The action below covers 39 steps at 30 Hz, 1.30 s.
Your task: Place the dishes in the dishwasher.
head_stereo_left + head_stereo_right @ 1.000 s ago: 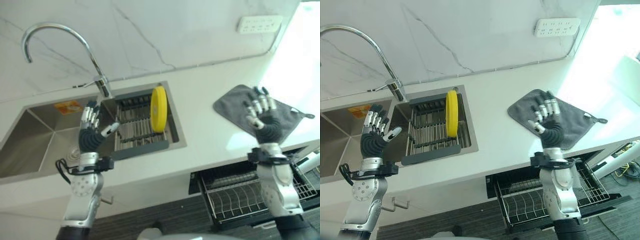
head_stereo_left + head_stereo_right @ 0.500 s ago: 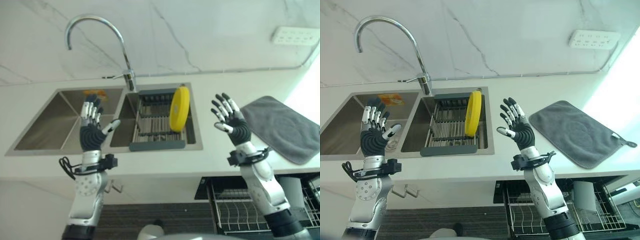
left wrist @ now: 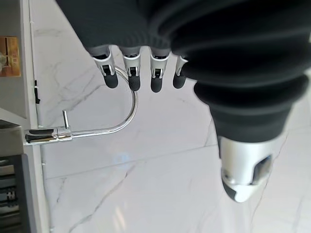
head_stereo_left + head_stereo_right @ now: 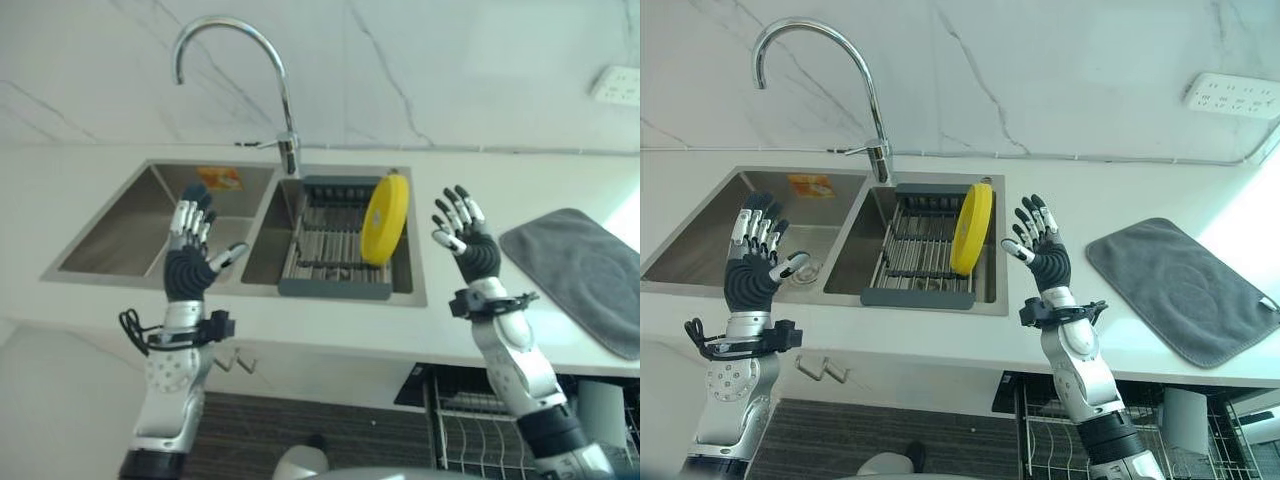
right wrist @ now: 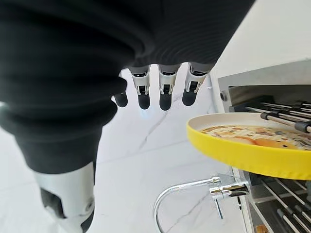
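A yellow plate (image 4: 385, 217) stands on edge in the grey drying rack (image 4: 335, 288) inside the sink's right basin; its rim (image 5: 252, 158) shows in the right wrist view. My right hand (image 4: 470, 245) is raised open over the counter just right of the plate, palm toward it, not touching it. My left hand (image 4: 188, 265) is held up open in front of the left basin (image 4: 140, 225), holding nothing. Part of the open dishwasher's wire rack (image 4: 455, 435) shows below the counter at the lower right.
A tall curved tap (image 4: 285, 150) rises behind the sink, between the basins. A grey cloth mat (image 4: 580, 275) lies on the white counter at the right. A wall socket (image 4: 1238, 95) sits on the marble backsplash.
The camera has swung left, so the sink now sits in the middle and the dishwasher rack has slid partly out of view. My right hand has come from over the mat to beside the plate.
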Motion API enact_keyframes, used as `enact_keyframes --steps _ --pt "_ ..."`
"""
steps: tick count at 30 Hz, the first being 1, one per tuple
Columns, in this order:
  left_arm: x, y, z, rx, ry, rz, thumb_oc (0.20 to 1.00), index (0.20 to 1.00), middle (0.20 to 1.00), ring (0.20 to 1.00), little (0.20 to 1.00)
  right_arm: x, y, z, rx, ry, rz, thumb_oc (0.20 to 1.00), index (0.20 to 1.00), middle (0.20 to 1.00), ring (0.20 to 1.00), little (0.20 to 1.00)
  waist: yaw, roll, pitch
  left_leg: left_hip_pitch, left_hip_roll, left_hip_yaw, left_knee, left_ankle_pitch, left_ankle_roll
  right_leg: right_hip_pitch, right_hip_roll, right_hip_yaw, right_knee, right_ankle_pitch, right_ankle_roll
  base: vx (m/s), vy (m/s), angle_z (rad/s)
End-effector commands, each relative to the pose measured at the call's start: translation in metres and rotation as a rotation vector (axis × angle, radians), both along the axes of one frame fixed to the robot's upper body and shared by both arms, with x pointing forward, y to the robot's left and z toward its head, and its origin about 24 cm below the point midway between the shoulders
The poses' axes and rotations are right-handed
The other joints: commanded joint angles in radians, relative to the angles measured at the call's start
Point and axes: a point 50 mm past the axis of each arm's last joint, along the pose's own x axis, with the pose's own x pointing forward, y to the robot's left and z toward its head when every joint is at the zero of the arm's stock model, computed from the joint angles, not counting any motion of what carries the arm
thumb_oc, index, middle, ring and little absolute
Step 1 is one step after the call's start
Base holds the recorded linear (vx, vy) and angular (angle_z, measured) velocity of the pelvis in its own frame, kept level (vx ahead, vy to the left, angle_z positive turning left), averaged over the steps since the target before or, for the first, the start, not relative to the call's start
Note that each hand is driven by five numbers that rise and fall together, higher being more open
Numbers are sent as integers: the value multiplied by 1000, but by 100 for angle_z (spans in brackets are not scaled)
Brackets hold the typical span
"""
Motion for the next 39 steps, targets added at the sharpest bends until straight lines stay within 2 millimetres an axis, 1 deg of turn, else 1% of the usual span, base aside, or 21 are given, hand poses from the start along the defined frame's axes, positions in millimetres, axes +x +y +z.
enact_keyframes --steps 1,10,11,12,13,15,23,27,39 --pt "-1 -8 27 61 -132 -93 1000 1000 1000 1000 1000 10 2 36 56 -150 -16 1000 1000 1000 1000 1000 32 10 -8 -13 37 2 -2 -35 5 38 -29 -37 113 -91 -4 0 0 0" --pt "-2 -4 24 96 -110 -115 1000 1000 1000 1000 1000 17 -7 30 83 -116 -83 1000 1000 1000 1000 1000 50 17 -8 -24 23 -10 -2 -27 12 47 -36 -54 121 -91 -6 27 -4 8" --pt "-2 -4 24 97 -109 -114 1000 1000 1000 1000 1000 17 -7 30 82 -114 -82 1000 1000 1000 1000 1000 49 12 -9 -15 23 -18 -2 -46 4 55 -35 -40 121 -110 -1 0 0 0" --pt "-2 -4 24 99 -108 -116 1000 1000 1000 1000 1000 17 -8 29 77 -110 -82 1000 1000 1000 1000 1000 52 18 -7 -24 21 -11 -2 -27 12 48 -37 -56 123 -93 -7 81 -36 6" --pt "-2 -3 24 100 -106 -117 1000 1000 1000 1000 1000 18 -7 29 74 -106 -83 1000 1000 1000 1000 1000 53 13 -9 -17 20 -20 -2 -44 5 57 -35 -43 123 -112 -1 31 -5 8" --pt "-2 -1 24 111 -99 -122 1000 1000 1000 1000 1000 22 -3 25 70 -83 -83 1000 1000 1000 1000 1000 65 14 -7 -25 14 -25 -2 -39 8 64 -35 -52 128 -120 -4 71 -28 12" --pt "-2 1 23 125 -88 -148 1000 1000 1000 1000 1000 29 0 18 96 -29 -110 1000 1000 1000 1000 1000 87 21 -5 -47 4 -31 -2 -27 10 75 -36 -69 131 -125 -7 20 1 10" --pt "-2 3 22 127 -77 -152 1000 1000 1000 1000 1000 28 2 11 105 -6 -117 1000 1000 1000 1000 1000 93 27 -4 -58 1 -31 -2 -22 11 78 -40 -77 132 -126 -8 5 4 3" --pt "-4 7 20 136 -71 -147 1000 1000 1000 1000 1000 29 2 4 153 22 -156 1000 1000 1000 1000 1000 101 38 0 -76 4 -9 -1 -13 12 81 -51 -94 139 -130 -9 0 0 0"
